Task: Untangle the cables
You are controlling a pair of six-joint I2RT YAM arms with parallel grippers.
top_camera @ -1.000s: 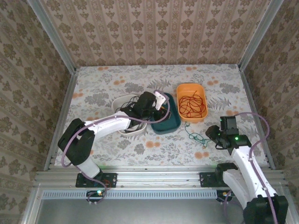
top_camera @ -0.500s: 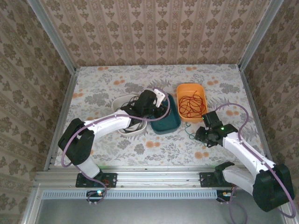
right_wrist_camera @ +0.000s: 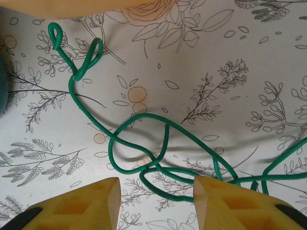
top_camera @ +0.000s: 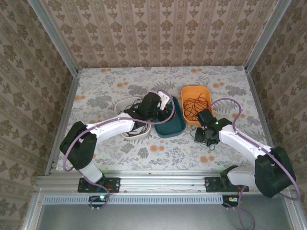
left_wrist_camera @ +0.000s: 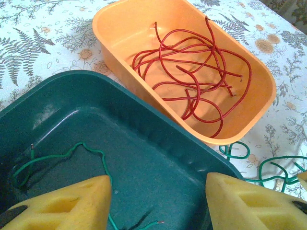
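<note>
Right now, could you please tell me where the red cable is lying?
The red cable lies coiled in the orange tray, right of centre in the top view, beside the teal tray.

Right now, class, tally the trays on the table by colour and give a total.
white tray: 1
teal tray: 1
orange tray: 1
Total: 3
</note>
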